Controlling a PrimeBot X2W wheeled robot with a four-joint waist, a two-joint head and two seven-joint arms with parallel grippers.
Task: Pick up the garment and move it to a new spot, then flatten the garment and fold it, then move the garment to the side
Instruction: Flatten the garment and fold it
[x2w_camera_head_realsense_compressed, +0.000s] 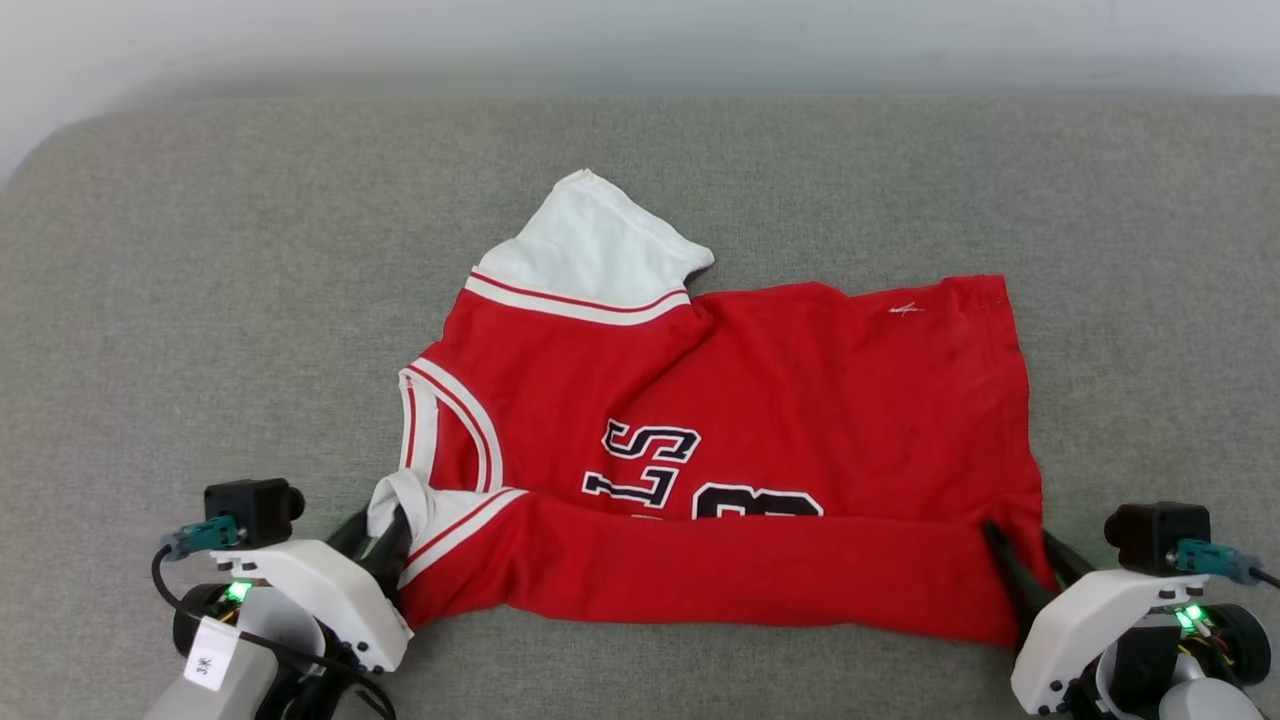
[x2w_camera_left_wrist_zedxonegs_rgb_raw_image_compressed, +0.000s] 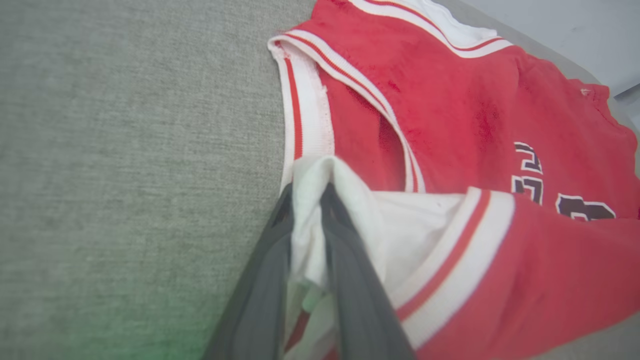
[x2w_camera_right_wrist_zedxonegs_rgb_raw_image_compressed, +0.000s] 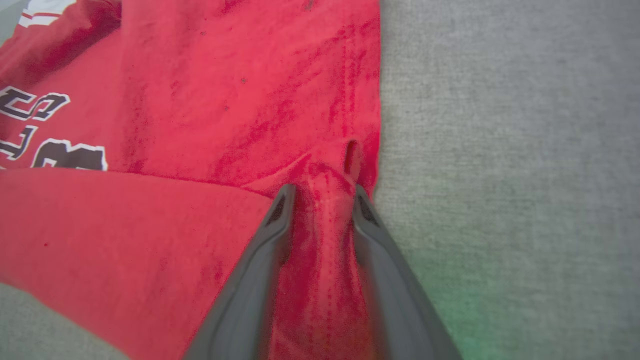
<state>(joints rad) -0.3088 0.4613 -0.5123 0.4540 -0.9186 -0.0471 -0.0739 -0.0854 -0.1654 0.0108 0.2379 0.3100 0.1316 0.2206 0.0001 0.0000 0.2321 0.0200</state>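
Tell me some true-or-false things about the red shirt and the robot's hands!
1. The left gripper pinches white cloth of the garment. True.
2. The right gripper is open and touches nothing. False: it is shut on red cloth at the garment's corner.
3. The garment lies on a gray fabric surface. True.
4. The whole number on the front can be seen. False: a strip of red cloth folded over the near edge hides its lower part.

Grey woven fabric surface (x2w_camera_head_realsense_compressed: 200, 300), pale wall (x2w_camera_head_realsense_compressed: 640, 40) behind.
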